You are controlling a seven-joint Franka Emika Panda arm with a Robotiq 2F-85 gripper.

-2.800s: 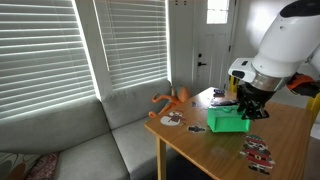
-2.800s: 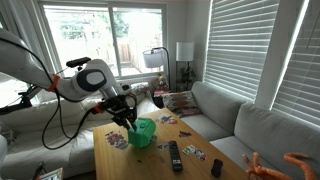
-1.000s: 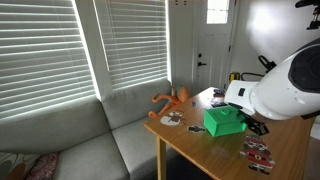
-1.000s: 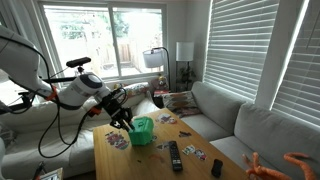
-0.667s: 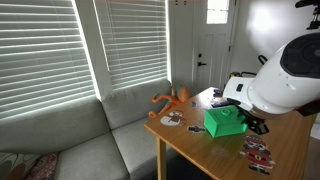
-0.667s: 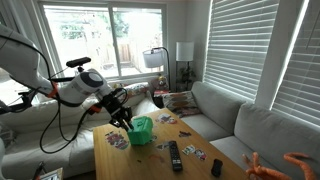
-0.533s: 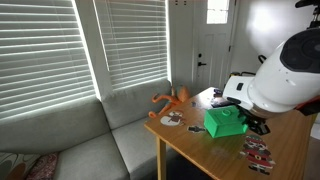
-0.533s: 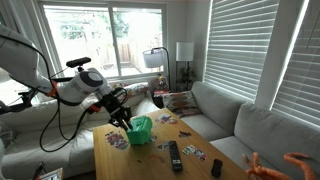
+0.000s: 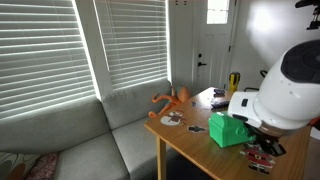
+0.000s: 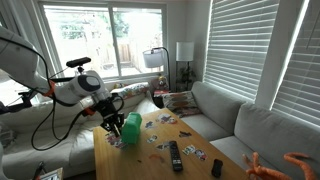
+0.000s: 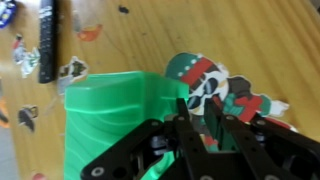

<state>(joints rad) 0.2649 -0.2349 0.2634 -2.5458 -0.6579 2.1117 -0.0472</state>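
In an exterior view the big white arm point(image 9: 295, 85) leans in low over the wooden table point(image 9: 190, 148), wrist bent down, and the gripper point(image 9: 260, 140) sits right beside the green bin point(image 9: 226, 131); from here the dark fingers show, but their grip cannot be told. The bin stands upright on the tabletop, near the middle, with printed cards point(image 9: 258, 155) just beside it and an orange toy point(image 9: 172, 99) well apart at the far corner by the sofa point(image 9: 120, 135). Over to the opposite exterior view: the arm point(image 10: 85, 85) reaches across from the side, forearm sloping down, gripper point(image 10: 112, 128) pointing at the table point(image 10: 140, 162) and pressed against the green bin point(image 10: 131, 125) close to the table's edge; a black remote point(image 10: 175, 153) lies well apart, further along the top. Now the wrist view, and here is the answer: the dark fingers point(image 11: 188, 130) are drawn nearly together, pinching the wall of the green bin point(image 11: 110, 110) at its rim. A printed card point(image 11: 218, 85) lies flat on the wood just beyond the fingertips, and the remote point(image 11: 45, 40) lies off at the frame's edge.
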